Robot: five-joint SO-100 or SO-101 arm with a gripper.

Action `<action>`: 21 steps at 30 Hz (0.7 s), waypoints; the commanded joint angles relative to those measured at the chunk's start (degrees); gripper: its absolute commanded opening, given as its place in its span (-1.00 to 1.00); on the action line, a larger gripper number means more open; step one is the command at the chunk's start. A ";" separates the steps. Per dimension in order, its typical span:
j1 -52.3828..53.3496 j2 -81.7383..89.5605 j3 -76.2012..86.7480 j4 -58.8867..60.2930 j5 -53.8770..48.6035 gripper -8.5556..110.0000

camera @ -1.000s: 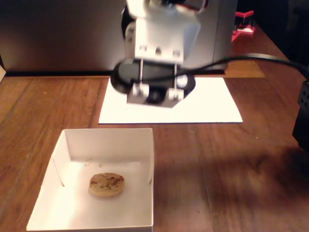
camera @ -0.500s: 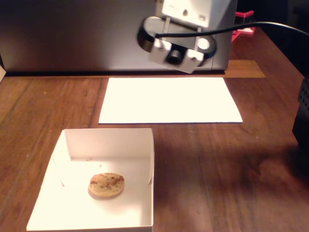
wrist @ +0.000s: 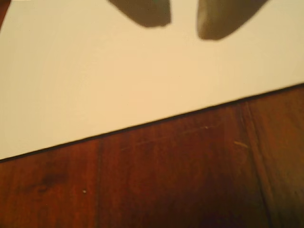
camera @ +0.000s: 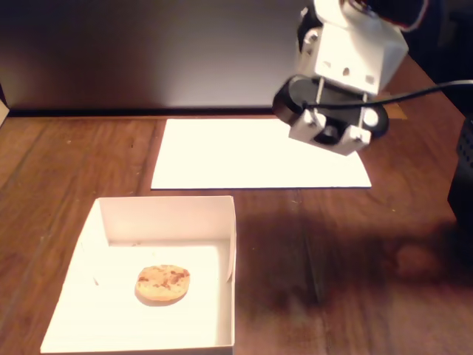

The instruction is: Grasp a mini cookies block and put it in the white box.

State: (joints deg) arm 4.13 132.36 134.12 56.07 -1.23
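White box [camera: 103, 222] sits front-left on the wooden counter [camera: 355, 281] in the fixed view, and the mini cookies block [camera: 162, 284] lies flat inside it, roughly mid-floor, not touching any wall afaict. Behind the box there's a flat white paper sheet [camera: 222, 155], well apart from it. Arm [camera: 347, 52] is up over the right end of that sheet, w/ a black cable [camera: 429, 90] running off to the right edge. Gripper [wrist: 184, 21] shows at the top of the wrist view as two blurry dark fingertips [wrist: 147, 12] w/ a clear gap between them, so it's spread apart and holding nothing. Under them is the paper sheet [wrist: 118, 71], its edge running diagonally, then bare brown wood [wrist: 180, 180] below. Cookie isn't visible in the wrist view.
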 commanded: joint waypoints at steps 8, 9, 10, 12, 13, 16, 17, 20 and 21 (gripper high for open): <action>-1.23 10.55 10.46 -5.89 2.99 -0.86; -1.23 11.34 11.69 -6.15 3.34 -0.86; -1.23 12.22 12.83 -6.50 3.43 -0.86; -1.05 13.89 15.38 -7.29 3.78 -0.85; -1.05 14.50 16.44 -7.56 4.04 -0.85; -0.26 17.05 20.04 -8.53 4.83 -0.85; 0.09 18.28 21.53 -8.96 4.92 -0.85; 0.53 22.94 26.28 -10.02 4.04 -0.85; 0.53 24.52 27.77 -10.02 3.69 -0.85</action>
State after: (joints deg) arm 4.57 151.61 160.40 47.55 2.90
